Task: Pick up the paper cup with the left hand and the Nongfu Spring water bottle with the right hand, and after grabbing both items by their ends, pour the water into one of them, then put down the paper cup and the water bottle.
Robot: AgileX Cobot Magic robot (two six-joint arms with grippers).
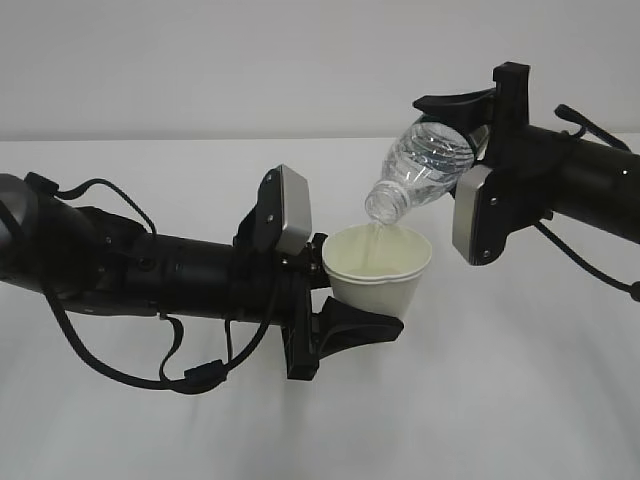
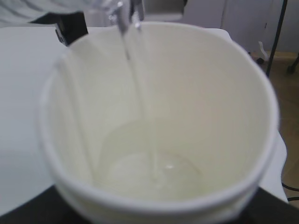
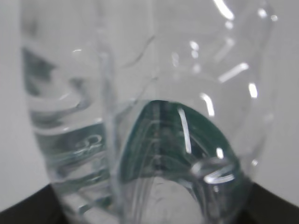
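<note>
I observe my left claw (image 1: 345, 300) gripping the paper cup (image 1: 377, 266) upright above the white bench (image 1: 520, 400). My right claw (image 1: 470, 125) grips the Nongfu Spring water bottle (image 1: 422, 172) by its base, tilted mouth-down just over the cup rim. A thin water stream (image 2: 140, 93) falls into the cup, pooling at its bottom.

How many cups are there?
1. The paper cup is held up off the table by the left pincer, just below the tilted water bottle, with water streaming into it. None other shows; nothing seems hidden.
</note>
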